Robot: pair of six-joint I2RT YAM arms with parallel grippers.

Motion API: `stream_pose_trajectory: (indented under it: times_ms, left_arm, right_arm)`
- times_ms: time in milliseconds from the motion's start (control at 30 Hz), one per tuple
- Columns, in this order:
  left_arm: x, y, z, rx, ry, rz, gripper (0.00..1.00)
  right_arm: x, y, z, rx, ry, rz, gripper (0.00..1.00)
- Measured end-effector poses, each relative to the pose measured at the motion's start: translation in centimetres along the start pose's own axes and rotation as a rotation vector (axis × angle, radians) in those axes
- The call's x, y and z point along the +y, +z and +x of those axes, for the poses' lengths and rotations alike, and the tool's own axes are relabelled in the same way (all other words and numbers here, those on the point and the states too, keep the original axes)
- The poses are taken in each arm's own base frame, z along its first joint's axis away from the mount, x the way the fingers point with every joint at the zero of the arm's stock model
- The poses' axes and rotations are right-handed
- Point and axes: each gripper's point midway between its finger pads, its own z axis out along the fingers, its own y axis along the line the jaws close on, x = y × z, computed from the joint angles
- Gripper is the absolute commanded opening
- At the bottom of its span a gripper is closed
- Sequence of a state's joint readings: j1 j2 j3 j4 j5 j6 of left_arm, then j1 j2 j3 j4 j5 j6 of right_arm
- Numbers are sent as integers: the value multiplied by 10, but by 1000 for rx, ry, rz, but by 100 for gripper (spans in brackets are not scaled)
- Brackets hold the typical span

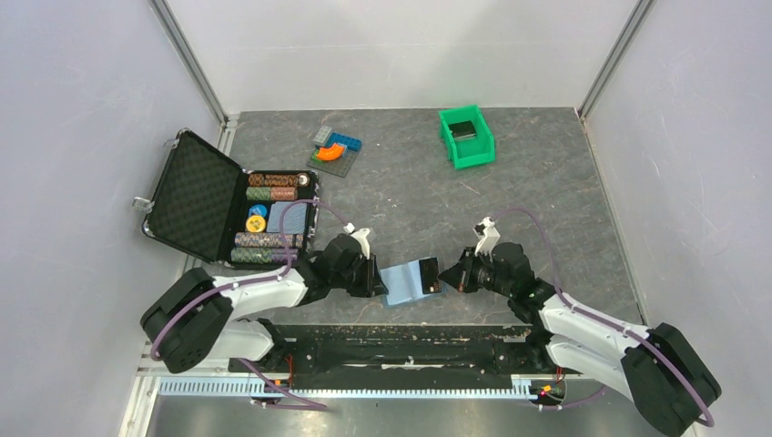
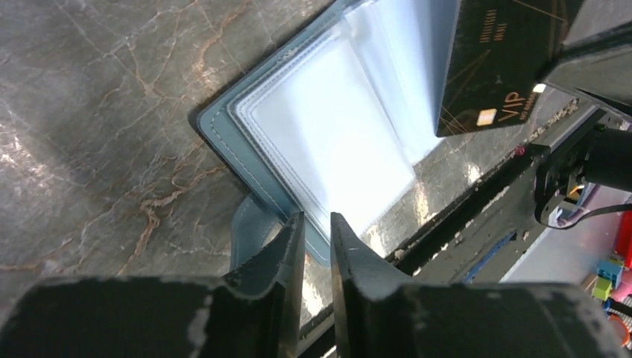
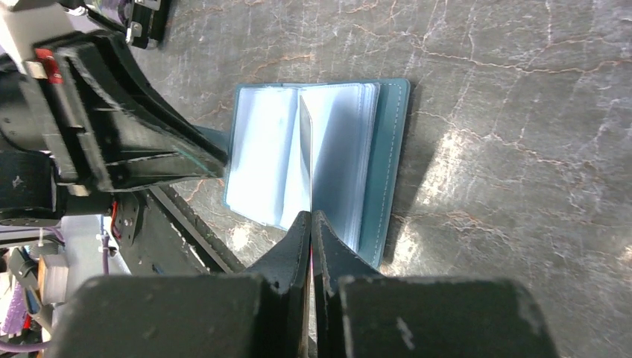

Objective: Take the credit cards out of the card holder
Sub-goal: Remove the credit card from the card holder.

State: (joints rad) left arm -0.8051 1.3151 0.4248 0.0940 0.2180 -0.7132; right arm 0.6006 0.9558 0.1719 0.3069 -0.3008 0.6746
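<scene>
**Card holder (image 2: 328,142) lies open on the counter (image 2: 104,112)**

Its clear sleeves face up on the marbled grey surface. The left end effector (image 2: 317,224) sits over its near corner, fingers slightly apart. A black card (image 2: 495,67) lettered VIP stands tilted at upper right.

I have both arms reaching low and inward, facing each other at the near edge of the grey marbled table (image 1: 546,200). The left gripper (image 2: 317,239) shows a narrow gap between its fingers. The right gripper (image 3: 311,231) pinches a thin black rectangular card (image 2: 492,67).
</scene>
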Motion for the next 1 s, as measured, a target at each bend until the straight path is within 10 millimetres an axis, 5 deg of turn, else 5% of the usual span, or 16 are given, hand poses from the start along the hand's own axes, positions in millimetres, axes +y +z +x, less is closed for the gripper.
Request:
stream_pose_trajectory:
  times_ms: [200, 333, 600, 1000]
  left_arm:
    - [-23, -16, -19, -38, 8, 46, 57]
    - [-44, -26, -31, -66, 13, 116, 65]
    - [-74, -39, -41, -101, 26, 248, 70]
    - [-103, -46, -48, -151, 36, 429, 71]
  right_arm:
    - [-2, -5, 0, 0, -2, 18, 0]
    - [8, -8, -4, -16, 0, -20, 0]
    - [50, -20, -17, -94, 58, -240, 0]
    - [82, -38, -24, -156, 147, -442, 0]
